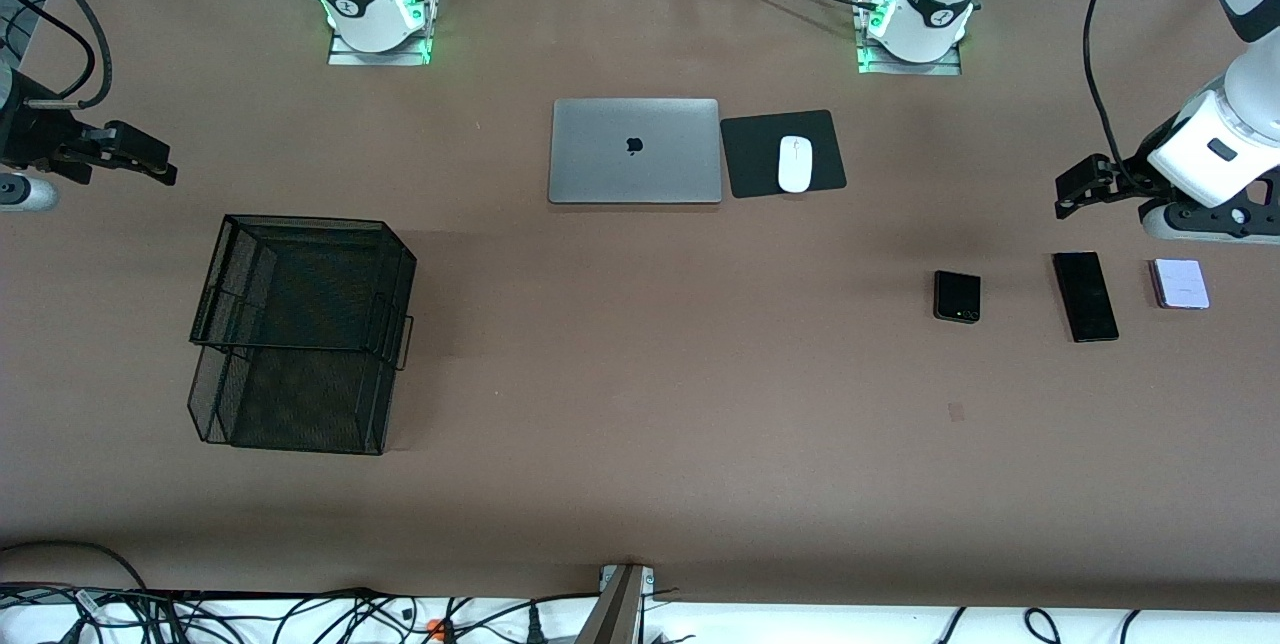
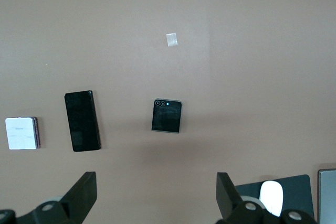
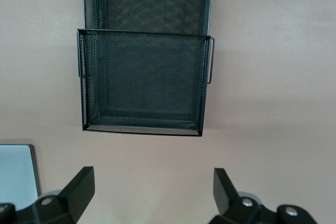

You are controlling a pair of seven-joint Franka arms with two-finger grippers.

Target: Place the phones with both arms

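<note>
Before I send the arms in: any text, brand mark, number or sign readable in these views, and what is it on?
No readable words or numbers in any view.
Silver laptop: a dark apple-shaped logo on the closed lid, no lettering.
Arm bases: a small round mark on the black band, too small to read.
Black flip phone, long black slab, lilac-white flip phone, white mouse, black mesh tray: no visible text.

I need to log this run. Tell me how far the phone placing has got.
Nothing looks done: the black flip phone, long black slab phone and lilac-white flip phone all lie on the table near the left arm's end, and the black mesh tray looks empty. Nothing is in hand: left gripper and right gripper are open. All three placements remain.
</note>
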